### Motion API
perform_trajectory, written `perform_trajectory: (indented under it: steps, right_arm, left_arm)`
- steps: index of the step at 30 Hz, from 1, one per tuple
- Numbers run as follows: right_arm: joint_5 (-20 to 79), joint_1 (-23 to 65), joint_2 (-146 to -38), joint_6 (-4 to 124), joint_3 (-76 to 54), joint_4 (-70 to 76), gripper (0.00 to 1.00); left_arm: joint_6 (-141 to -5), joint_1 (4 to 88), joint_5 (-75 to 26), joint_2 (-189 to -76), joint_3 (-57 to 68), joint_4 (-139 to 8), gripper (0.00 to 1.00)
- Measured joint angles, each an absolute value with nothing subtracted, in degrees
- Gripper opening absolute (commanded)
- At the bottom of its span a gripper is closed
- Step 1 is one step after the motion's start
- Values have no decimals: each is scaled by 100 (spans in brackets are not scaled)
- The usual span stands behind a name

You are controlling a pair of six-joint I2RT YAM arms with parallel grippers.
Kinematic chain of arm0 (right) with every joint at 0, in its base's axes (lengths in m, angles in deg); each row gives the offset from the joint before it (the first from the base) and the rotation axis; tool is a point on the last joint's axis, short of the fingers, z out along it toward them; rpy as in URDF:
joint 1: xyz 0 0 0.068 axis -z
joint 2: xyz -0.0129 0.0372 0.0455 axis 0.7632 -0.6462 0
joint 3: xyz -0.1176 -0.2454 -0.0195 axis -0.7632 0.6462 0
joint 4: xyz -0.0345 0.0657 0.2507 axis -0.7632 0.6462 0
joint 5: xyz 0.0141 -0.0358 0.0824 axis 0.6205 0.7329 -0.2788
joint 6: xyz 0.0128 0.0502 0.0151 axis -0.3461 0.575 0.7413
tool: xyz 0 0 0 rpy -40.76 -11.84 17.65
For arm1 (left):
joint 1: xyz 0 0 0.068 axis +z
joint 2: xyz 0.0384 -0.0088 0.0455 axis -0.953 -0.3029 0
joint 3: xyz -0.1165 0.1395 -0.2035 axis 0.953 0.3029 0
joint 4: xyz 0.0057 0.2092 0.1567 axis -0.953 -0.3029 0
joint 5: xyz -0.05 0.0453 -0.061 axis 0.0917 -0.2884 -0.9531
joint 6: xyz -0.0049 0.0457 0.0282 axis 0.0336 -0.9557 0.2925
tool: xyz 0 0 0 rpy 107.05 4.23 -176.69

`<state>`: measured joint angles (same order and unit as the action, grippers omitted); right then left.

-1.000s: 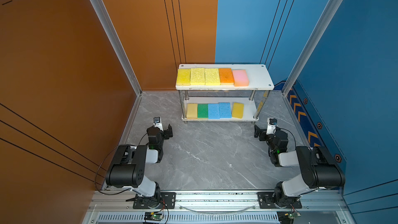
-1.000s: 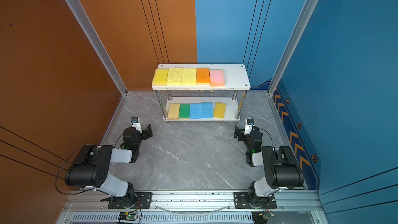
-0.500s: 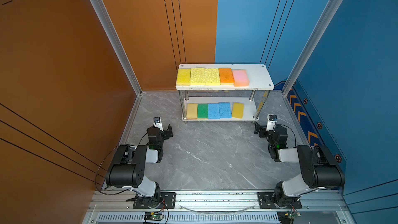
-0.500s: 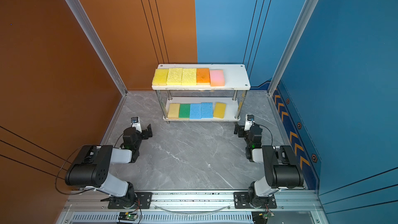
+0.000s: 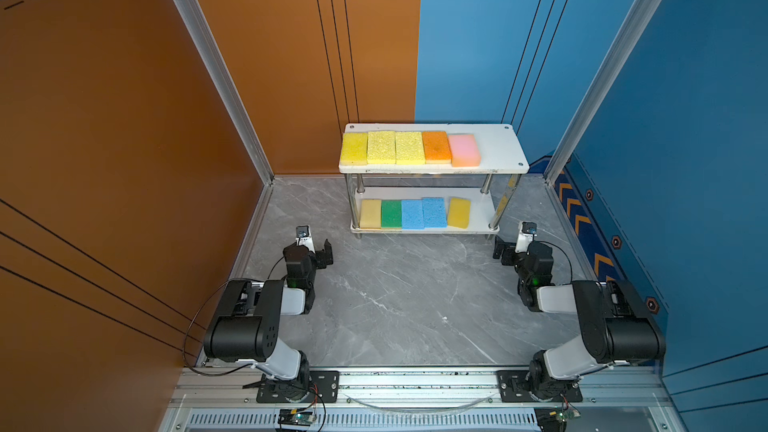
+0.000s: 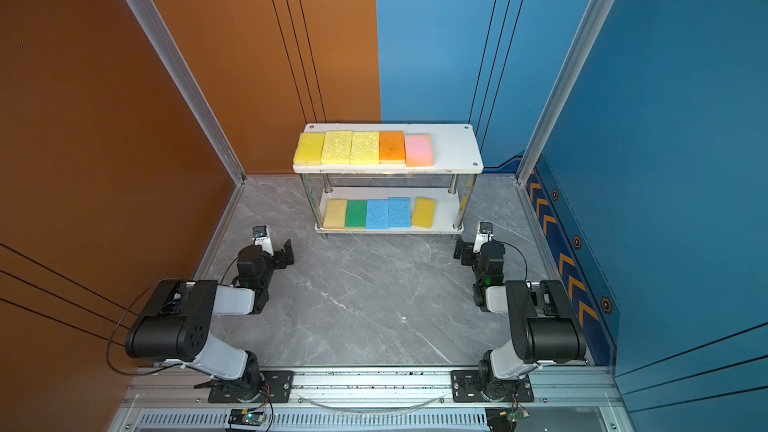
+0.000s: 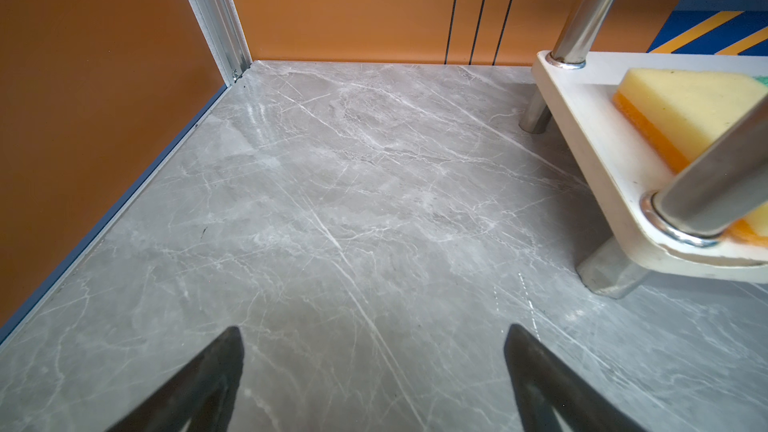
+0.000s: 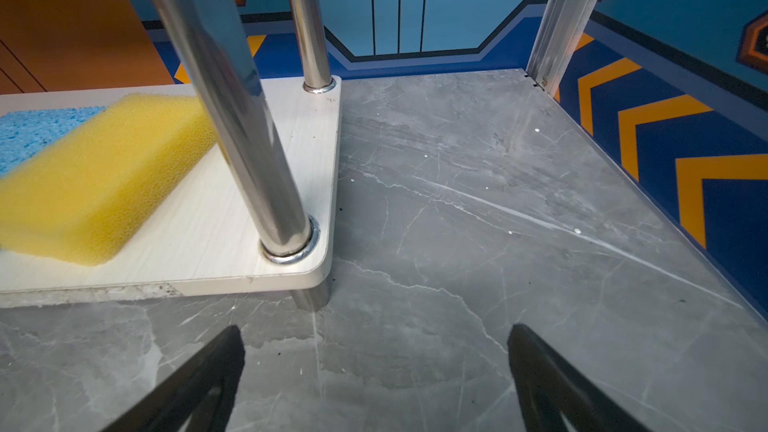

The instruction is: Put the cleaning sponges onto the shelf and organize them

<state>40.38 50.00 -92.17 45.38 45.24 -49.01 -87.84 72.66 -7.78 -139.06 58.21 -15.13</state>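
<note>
Left gripper (image 7: 374,332) and right gripper (image 8: 376,332), both spread wide and holding nothing, hover just off the front corners of the shelf (image 5: 432,169), where the cleaning sponges (image 5: 412,214) lie side by side, five on its lower board (image 5: 480,210) and five on its upper board (image 5: 496,151).

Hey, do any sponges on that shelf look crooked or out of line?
Yes. On the lower tier of the shelf, the yellow sponge at the row's right end in a top view lies rotated, unlike its neighbours. Up top, the pink sponge sits forward of the others.
</note>
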Motion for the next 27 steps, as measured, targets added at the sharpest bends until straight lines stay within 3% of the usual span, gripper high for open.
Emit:
perform_trajectory:
  steps: [27]
  right_arm:
    - [4475,4867,-9217,4538,4524,-4901,100]
  left_arm:
    - [-8869,7229,-787,-13932,5708,-1535,98]
